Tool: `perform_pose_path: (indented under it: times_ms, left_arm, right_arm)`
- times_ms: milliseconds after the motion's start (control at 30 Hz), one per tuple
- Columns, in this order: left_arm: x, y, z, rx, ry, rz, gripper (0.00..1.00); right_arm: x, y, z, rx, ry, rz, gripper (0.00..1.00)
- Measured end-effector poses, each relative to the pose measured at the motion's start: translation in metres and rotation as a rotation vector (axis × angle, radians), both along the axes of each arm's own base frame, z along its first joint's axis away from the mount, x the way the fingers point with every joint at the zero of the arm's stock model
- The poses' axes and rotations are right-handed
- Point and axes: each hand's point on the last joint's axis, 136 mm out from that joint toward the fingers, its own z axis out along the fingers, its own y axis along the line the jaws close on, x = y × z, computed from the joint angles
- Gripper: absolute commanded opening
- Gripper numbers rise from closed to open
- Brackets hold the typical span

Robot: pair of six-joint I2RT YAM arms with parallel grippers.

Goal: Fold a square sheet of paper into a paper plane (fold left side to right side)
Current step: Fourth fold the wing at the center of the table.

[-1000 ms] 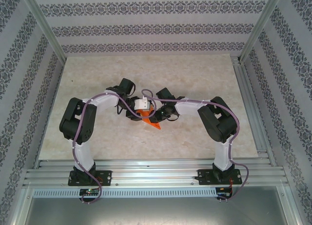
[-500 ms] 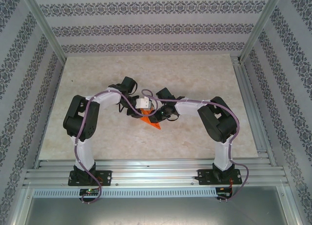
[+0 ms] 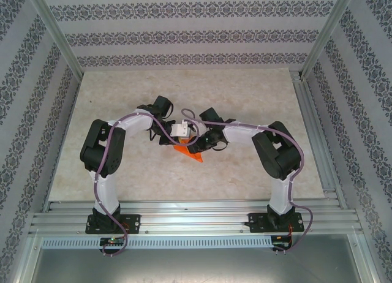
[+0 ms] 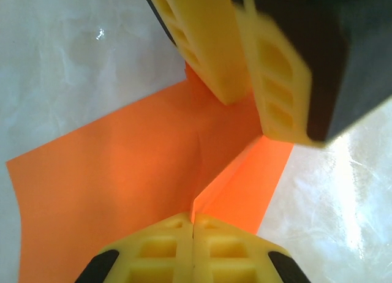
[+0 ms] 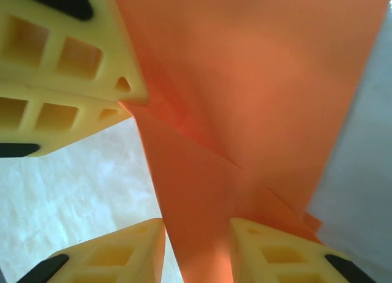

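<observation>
On the table (image 3: 122,99), right in the middle between both arms, the square sheet of paper (image 3: 188,151) is found already creased into layered flaps. Some folds are done, but a slim dart isn't reached yet, it's reckoned. A raised fold is pinched tight by the left gripper (image 4: 193,218). The right gripper (image 5: 196,226) is seen parted, with paper between its jaws.

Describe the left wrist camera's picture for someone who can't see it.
The left gripper, its two yellow fingers pressed together at the bottom edge, pinches a raised crease in the orange square sheet of paper. The paper lies on a pale marbled table, and the yellow fingers of the right gripper reach down over its far side.
</observation>
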Motion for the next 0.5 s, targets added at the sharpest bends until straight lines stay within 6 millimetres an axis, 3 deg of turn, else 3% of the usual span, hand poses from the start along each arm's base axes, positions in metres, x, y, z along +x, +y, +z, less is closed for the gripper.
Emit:
perform_pose_path:
  times_ms: [233, 500]
  left_arm:
    - [-0.001, 0.0, 0.0, 0.002, 0.005, 0.0, 0.0]
    - [-0.002, 0.001, 0.0, 0.003, 0.008, 0.0, 0.0]
  right_arm:
    - [0.02, -0.017, 0.028, 0.055, -0.032, -0.058, 0.24]
    - [0.017, -0.019, 0.006, 0.029, 0.019, -0.062, 0.19]
